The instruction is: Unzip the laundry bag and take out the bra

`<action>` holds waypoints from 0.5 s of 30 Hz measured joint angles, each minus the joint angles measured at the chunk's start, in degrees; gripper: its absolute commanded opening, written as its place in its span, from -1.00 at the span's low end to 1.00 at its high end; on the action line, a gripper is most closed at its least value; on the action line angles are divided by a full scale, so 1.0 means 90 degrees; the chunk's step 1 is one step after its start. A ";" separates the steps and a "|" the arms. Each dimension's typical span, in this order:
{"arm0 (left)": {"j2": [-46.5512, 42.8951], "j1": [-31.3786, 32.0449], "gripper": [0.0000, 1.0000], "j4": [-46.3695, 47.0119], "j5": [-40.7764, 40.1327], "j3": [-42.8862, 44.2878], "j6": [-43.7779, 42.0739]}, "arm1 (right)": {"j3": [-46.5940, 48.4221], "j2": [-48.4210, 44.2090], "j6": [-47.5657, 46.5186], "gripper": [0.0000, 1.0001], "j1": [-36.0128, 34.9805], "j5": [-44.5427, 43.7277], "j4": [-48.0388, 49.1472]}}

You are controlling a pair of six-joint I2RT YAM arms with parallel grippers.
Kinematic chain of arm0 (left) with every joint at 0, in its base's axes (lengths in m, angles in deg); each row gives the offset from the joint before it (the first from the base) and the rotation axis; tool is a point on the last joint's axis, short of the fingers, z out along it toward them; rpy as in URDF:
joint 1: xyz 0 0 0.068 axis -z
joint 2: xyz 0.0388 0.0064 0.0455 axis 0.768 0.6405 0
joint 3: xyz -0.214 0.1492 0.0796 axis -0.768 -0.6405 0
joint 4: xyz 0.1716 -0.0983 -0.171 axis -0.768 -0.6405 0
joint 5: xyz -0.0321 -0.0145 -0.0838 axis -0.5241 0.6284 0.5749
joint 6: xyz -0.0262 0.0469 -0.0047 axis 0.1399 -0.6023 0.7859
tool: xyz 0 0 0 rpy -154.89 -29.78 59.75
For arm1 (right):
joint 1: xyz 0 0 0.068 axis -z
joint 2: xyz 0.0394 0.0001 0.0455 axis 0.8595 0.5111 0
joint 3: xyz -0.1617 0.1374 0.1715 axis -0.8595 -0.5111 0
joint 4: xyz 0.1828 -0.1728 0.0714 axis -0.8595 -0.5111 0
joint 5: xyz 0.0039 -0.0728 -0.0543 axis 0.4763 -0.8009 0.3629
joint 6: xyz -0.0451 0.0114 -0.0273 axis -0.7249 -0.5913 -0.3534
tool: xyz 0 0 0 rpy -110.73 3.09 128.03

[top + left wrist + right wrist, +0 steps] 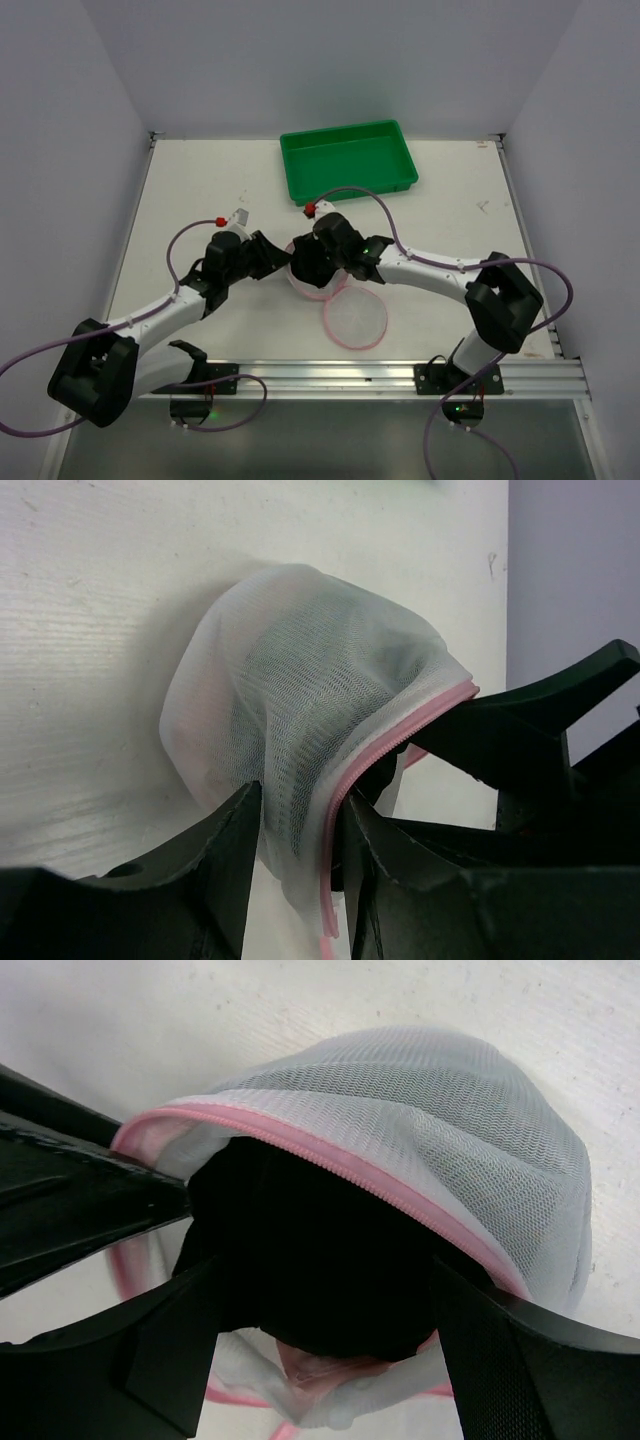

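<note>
The round white mesh laundry bag with pink zipper trim is found near the middle of the white table, at six o'clock of the green rectangular plastic tray. It is already unzipped: one half lies flat at five o'clock of the raised dome. The left gripper is placed at the dome's nine o'clock side. Its fingers are parted, and the pink edge and a fold of mesh run loosely between them, so nothing appears pinched. The right gripper is reached in under the lifted zipper edge from three o'clock. Its fingers are spread wide on either side of the black rounded bra, which sits inside the dome; no squeeze on it can be confirmed. The step in hand is judged to be the taking of the bra. For this to go well, only black fabric should be caught between the right fingers, with mesh and trim kept out. The dome's rim would best be pinned or lifted by the left gripper, so that the bag is not dragged along. The bra should be drawn out toward the open mouth, not upward into the mesh.
</note>
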 measured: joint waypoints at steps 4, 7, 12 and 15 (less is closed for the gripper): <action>-0.0151 0.0000 -0.19 -0.0236 -0.0126 0.0034 -0.0146 | 0.0000 0.0279 -0.0005 0.62 0.0000 -0.0051 -0.0044; -0.0243 0.0000 -0.19 -0.0364 -0.0180 0.0034 -0.0206 | 0.0012 0.0469 -0.0015 0.41 0.0000 -0.0129 -0.0068; -0.0257 0.0000 -0.19 -0.0374 -0.0202 0.0034 -0.0270 | 0.0056 0.0571 -0.0107 -0.18 0.0000 -0.0211 -0.0087; -0.0255 0.0000 -0.20 -0.0372 -0.0199 0.0034 -0.0274 | 0.0073 0.0563 -0.0158 -0.79 0.0000 -0.0223 -0.0090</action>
